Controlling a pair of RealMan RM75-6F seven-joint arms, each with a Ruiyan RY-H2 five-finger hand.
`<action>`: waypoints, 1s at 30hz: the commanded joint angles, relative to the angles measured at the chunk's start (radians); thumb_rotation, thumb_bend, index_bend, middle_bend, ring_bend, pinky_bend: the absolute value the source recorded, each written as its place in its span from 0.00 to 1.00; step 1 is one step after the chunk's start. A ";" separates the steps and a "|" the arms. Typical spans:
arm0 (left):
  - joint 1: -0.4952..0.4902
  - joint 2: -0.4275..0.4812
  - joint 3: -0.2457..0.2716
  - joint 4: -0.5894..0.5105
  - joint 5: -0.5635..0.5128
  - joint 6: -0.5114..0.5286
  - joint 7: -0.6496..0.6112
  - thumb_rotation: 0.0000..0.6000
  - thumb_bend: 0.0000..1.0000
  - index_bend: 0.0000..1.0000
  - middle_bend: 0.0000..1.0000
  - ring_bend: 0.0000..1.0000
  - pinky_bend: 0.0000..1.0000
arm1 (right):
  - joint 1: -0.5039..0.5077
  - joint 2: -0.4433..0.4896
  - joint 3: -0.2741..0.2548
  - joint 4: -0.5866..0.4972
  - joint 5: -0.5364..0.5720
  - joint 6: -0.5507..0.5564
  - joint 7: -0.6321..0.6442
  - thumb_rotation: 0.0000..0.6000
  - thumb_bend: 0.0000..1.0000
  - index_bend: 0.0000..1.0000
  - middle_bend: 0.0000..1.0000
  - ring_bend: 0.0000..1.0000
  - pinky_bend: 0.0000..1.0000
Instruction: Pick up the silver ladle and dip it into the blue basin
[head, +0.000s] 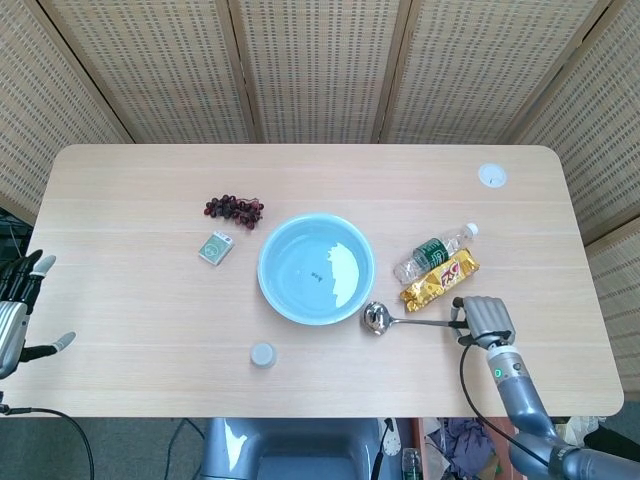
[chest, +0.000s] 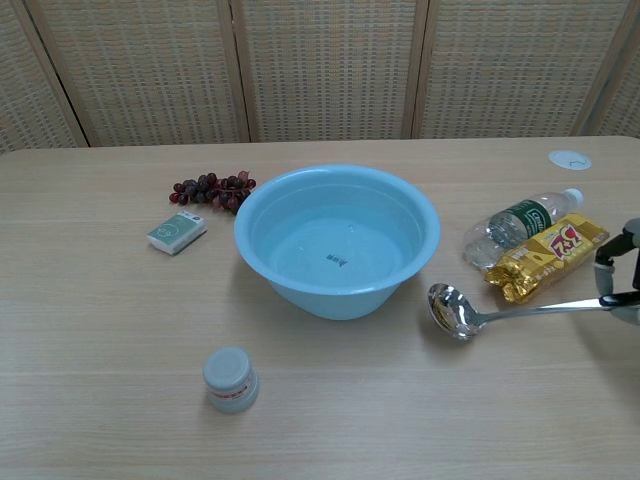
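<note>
While your right hand grips the end of its handle, the silver ladle sits just right of the blue basin, its bowl close to the basin's near right side but not touching the wall. From the chest view the handle rises slightly toward your hand at the right edge of the frame, and the bowl looks to be at or barely above the table; you cannot tell which. The basin stands upright in the middle of the table.

Just behind the ladle's handle lies a gold snack packet, and touching its far side a plastic water bottle on its side. A white disc sits at the far right corner. Left of the basin you have a bunch of dark grapes, a small green box near them, and a small capped jar toward the front edge.

Your left hand hangs off the table's left edge, fingers apart, holding nothing.
</note>
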 joint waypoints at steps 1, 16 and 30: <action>0.000 -0.001 0.000 0.000 -0.001 -0.001 0.002 1.00 0.00 0.00 0.00 0.00 0.00 | -0.021 0.065 -0.032 0.021 -0.114 -0.041 0.114 1.00 0.81 0.78 1.00 0.97 1.00; -0.004 -0.011 -0.003 -0.001 -0.014 -0.007 0.029 1.00 0.00 0.00 0.00 0.00 0.00 | -0.032 0.256 -0.067 -0.081 -0.342 -0.018 0.243 1.00 0.83 0.78 1.00 0.97 1.00; -0.020 -0.019 -0.018 0.005 -0.053 -0.033 0.043 1.00 0.00 0.00 0.00 0.00 0.00 | 0.134 0.449 0.068 -0.375 -0.174 -0.102 0.019 1.00 0.85 0.80 1.00 0.98 1.00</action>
